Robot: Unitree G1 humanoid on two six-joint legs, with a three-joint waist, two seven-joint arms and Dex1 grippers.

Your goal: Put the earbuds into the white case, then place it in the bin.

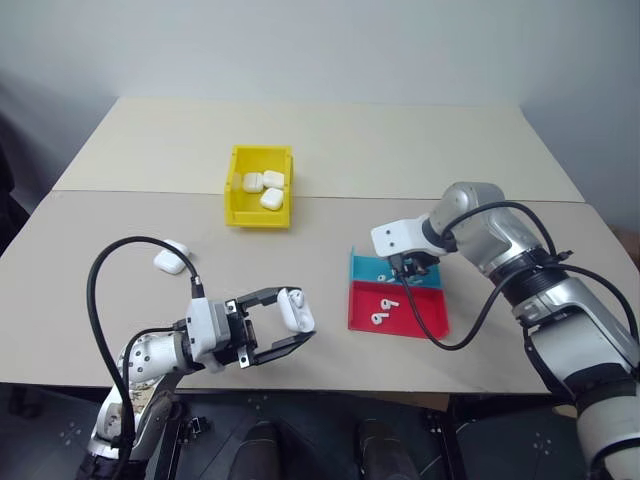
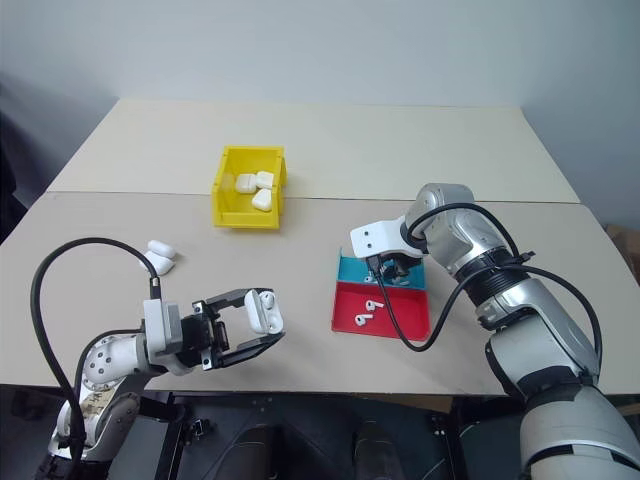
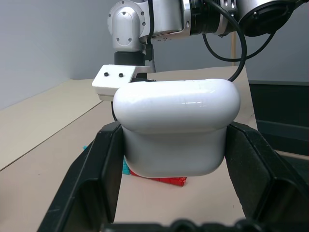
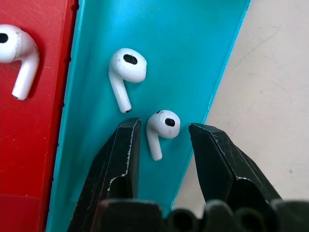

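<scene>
Beige tabletop lay beneath us as our left gripper clamped the white case while our right gripper, jaws apart, straddled a tiny, slick earbud in the blue tray, best pinched gently across its bulb.

even, soft indoor light – faint shadows on the table, wrist close-ups sharp, backgrounds slightly soft

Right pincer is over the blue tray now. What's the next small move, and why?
Probably close the right pincer on the earbud now. Its open fingers already flank that earbud on the blue tray, apart from the second earbud, while the left pincer holds the white case ready.
</scene>
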